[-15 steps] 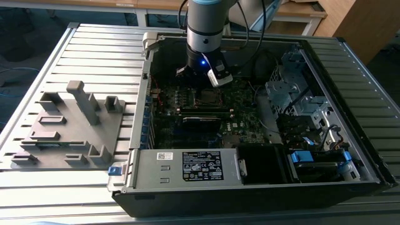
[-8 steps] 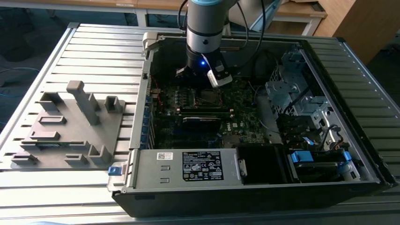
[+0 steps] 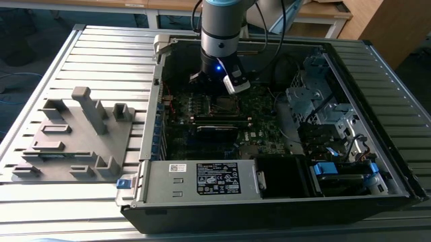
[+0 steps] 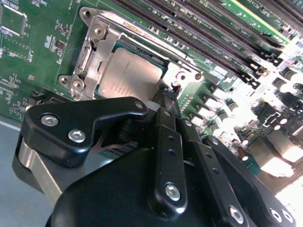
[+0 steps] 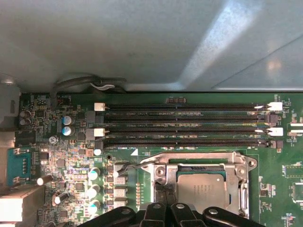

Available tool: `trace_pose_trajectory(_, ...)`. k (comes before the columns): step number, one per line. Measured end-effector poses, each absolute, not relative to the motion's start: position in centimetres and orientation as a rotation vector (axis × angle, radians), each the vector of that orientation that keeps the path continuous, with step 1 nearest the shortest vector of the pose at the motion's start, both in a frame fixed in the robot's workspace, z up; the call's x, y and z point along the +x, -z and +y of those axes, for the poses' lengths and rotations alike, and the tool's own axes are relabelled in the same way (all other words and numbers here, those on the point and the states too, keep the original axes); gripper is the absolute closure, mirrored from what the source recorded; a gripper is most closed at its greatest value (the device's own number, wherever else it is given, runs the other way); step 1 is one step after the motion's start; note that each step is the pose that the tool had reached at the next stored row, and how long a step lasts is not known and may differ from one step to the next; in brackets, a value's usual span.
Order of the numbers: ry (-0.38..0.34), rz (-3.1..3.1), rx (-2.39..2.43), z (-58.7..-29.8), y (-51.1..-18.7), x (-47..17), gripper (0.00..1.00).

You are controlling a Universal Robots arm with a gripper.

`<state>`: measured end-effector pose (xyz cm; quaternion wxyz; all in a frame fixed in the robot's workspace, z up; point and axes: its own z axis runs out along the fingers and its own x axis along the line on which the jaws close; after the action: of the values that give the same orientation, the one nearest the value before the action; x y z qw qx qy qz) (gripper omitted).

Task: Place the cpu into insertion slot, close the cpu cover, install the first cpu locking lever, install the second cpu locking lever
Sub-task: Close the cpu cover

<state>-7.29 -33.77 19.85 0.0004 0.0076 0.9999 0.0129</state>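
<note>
Gripper [image 4: 165, 98], fingers [image 4: 163, 142] clenched with nothing seen between them, hangs at the cpu cover's [image 4: 91, 49] edge; the seated cpu [image 4: 129, 75] lies just beyond the tips, the locking lever [image 5: 128, 166] beside them.

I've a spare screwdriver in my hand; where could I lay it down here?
Bare ribbed table beyond the grey fixture, and past the case on the exterior view's right. Inside the case it is crowded; the gripper sits at the cpu.

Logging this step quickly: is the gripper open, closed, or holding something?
Gripper: closed, fingertips together at the edge of the cpu cover; whether it grips anything cannot be told.
</note>
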Motion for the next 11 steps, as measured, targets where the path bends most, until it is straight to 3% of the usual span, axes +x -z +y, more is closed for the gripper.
trace_pose_trajectory(11,-0.04,3.14,0.024,-33.77,-19.78,-7.29,0.89)
